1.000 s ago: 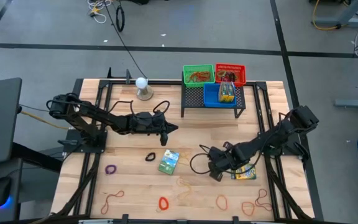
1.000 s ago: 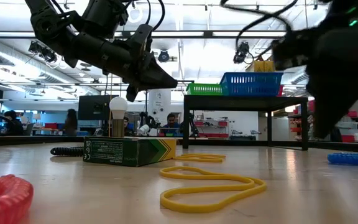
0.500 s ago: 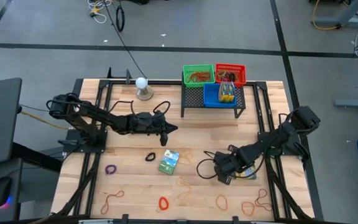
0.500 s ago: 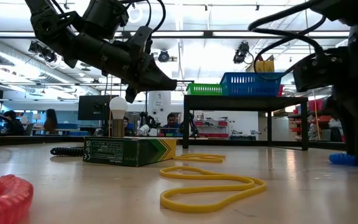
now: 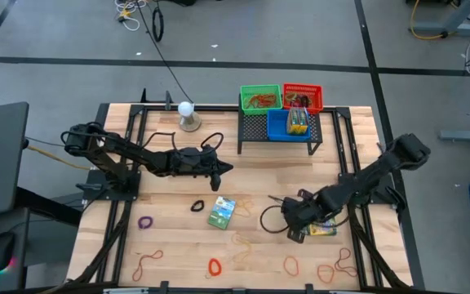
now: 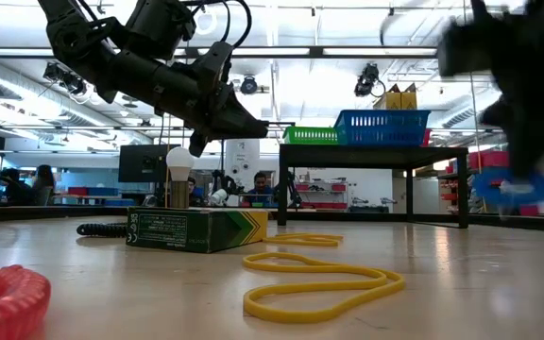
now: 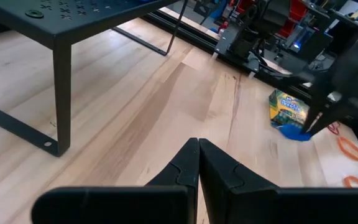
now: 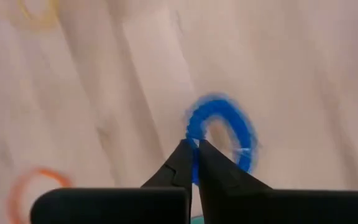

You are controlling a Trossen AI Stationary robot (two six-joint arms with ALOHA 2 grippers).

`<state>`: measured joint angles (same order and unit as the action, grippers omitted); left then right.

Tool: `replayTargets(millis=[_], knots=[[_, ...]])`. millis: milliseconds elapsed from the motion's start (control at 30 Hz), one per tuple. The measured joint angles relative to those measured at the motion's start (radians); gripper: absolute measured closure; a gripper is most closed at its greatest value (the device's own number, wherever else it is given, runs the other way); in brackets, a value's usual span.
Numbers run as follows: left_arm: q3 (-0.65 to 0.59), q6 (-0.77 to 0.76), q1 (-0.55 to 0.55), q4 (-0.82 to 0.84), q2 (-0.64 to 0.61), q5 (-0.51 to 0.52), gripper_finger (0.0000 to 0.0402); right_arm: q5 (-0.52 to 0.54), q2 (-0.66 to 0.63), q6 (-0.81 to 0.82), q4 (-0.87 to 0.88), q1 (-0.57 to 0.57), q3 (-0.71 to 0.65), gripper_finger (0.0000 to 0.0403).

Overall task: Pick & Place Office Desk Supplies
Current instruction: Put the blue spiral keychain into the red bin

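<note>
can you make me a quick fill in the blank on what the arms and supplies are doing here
1. The right gripper is shut on a ____ coiled loop.
2. The left gripper, shut and empty, hangs over bare ____.
3. In the high view, the green crayon box lies ____ on the table.

Missing words: blue; wood; flat

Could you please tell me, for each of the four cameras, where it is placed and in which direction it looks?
High view: above the table, looking straight down; both arms show, left gripper and right gripper.
Low view: at table-top height, looking level across toward the room; the green crayon box lies near, arms enter from above.
Left wrist view: on the left arm, looking past its shut fingers across the table.
Right wrist view: on the right arm, looking down past its fingers at the blue loop they pinch.
Shared: the left wrist view also sees the blue loop.
</note>
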<state>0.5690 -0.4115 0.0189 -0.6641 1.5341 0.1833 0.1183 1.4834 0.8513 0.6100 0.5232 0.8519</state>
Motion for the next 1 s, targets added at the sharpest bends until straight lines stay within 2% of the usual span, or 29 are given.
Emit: replayTargets(millis=[167,333,467,600,733,867,1000], knots=[[0.000,-0.008,0.000,0.003,0.000,0.000,0.0389,0.080,-0.145,-0.013,0.126,-0.033,0.111,0.0390],[0.000,-0.011,0.001,-0.001,0.000,0.000,0.0389,0.226,-0.265,-0.117,0.243,-0.147,0.277,0.0392],[0.000,-0.012,0.001,0.001,0.000,0.020,0.0389,0.331,-0.302,-0.274,0.324,-0.304,0.461,0.0389],[0.000,-0.025,0.001,0.002,0.000,0.060,0.0389,0.378,-0.303,-0.489,0.359,-0.517,0.637,0.0390],[0.000,-0.042,0.001,0.002,0.000,0.095,0.0389,0.342,-0.301,-0.659,0.334,-0.789,0.695,0.0390],[0.000,-0.053,0.000,0.002,0.000,0.104,0.0389,0.167,-0.257,-0.720,0.381,-1.078,0.696,0.0390],[0.000,-0.064,0.000,0.002,0.000,0.106,0.0389,0.067,-0.141,-0.759,0.428,-1.273,0.695,0.0391]])
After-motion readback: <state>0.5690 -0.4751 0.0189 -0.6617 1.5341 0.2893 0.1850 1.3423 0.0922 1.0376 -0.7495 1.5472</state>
